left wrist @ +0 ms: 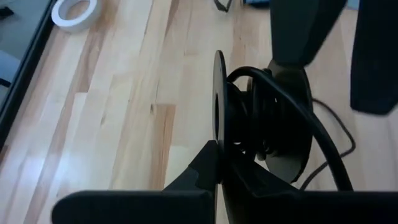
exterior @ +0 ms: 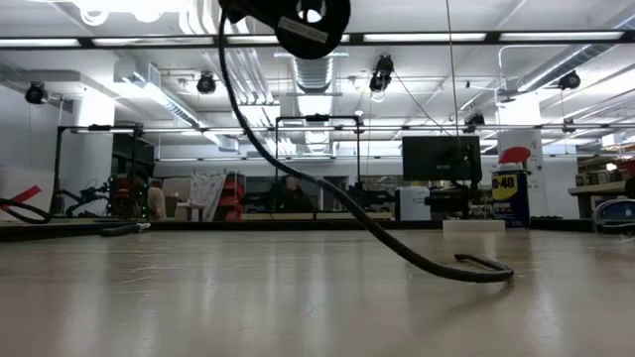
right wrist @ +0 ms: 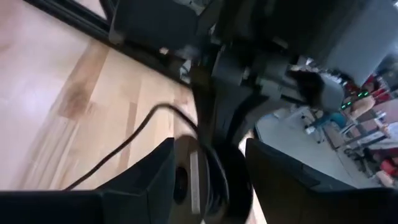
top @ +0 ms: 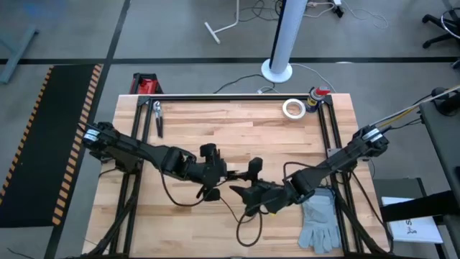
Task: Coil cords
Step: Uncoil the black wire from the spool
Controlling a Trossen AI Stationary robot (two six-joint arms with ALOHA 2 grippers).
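— Working over a pale wood table (top: 237, 122), midway between both arms. Holding what with the left gripper (top: 213, 183)?

— Seeming to be clamping a spool (left wrist: 261, 124), with one finger pressing on a flange. Carrying it well clear of the boards, too.

— And finding the cord (exterior: 397, 248) where?

— Partly wound on that spool; trailing the rest down to the table and lying there in loose loops.

— Doing what with the right gripper (top: 244, 193)?

— Crowding in right against the spool from the other side. Not managing to tell whether closed or open.

— Handling this turn how, then?

— Judging it a winding step, so: holding the spool steady and level, and feeding the slack on under light tension. Laying each wrap beside the last, between the flanges and never over a rim. Watching the hanging stretch, since dragging it fast is risking a snagged loop or a kink. Avoiding pulling hard enough to be twisting the spool out of the grip.
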